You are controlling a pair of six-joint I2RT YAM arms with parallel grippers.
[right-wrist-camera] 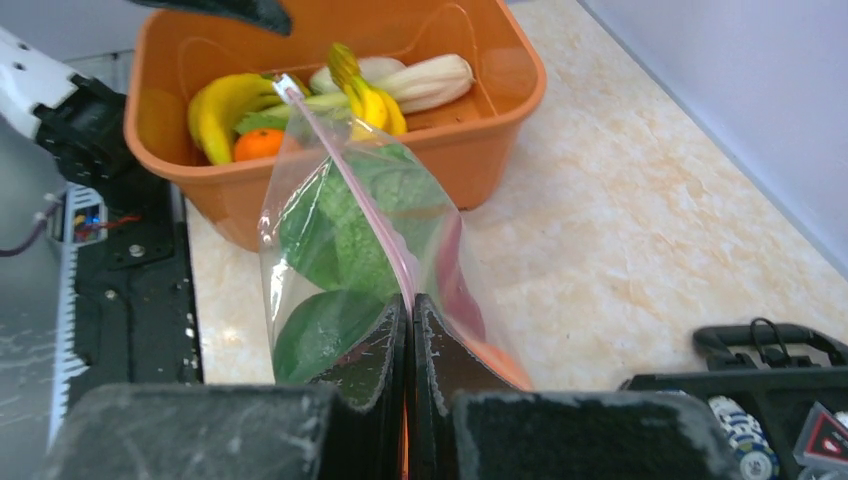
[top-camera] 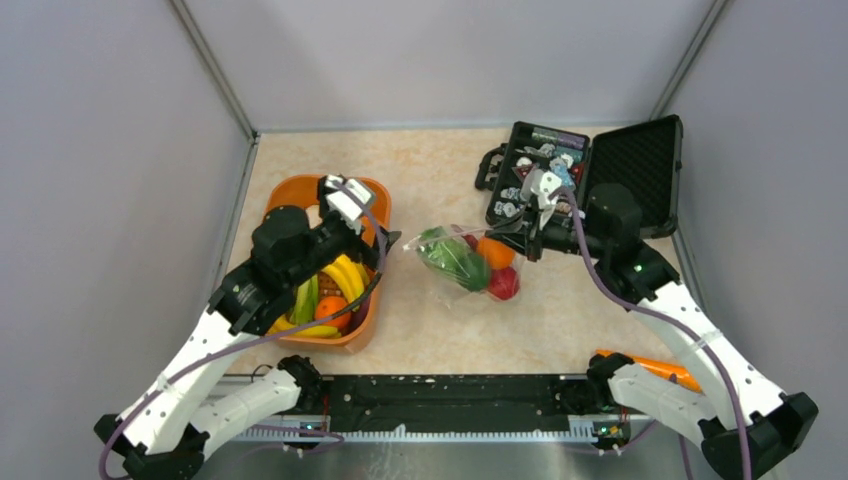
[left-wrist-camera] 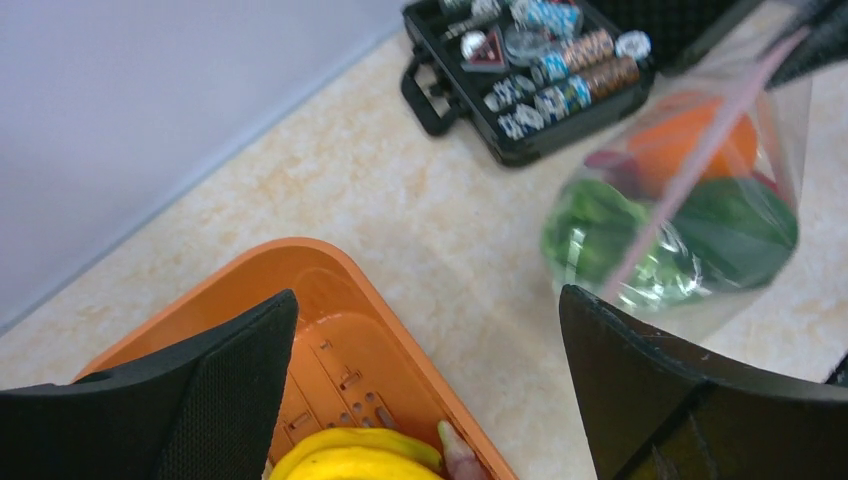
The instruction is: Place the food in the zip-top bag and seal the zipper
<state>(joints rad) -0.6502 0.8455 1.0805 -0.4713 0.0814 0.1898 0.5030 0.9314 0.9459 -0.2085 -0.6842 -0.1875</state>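
1. The clear, crinkly plastic zip-top bag (top-camera: 458, 268) hangs from the right fingers above the pale marbled bench (top-camera: 430, 165), just right of the orange plastic tub (top-camera: 296, 188). It already holds green, orange and red pieces.
2. More glossy toy food (top-camera: 340, 282), yellow bananas and an orange among it, sits inside the tub.
3. The right fingers (right-wrist-camera: 410, 345) are pressed together on the bag's mouth edge. They pinch the thin pink zipper strip (right-wrist-camera: 345, 165) at the end farthest from the tub.
4. The left fingers (left-wrist-camera: 428, 300) are spread wide and empty, hovering over the tub's bag-side rim.
5. The zipper strip's long axis runs straight from the right fingers toward the tub, so its free end points at the left fingers. The left arm is the nearer one, both to that free end and to the tub's food.
6. I cannot tell whether the strip is already pressed shut along its length. If it is not, sealing probably calls for the left fingers to close on the strip while the right fingers anchor it.
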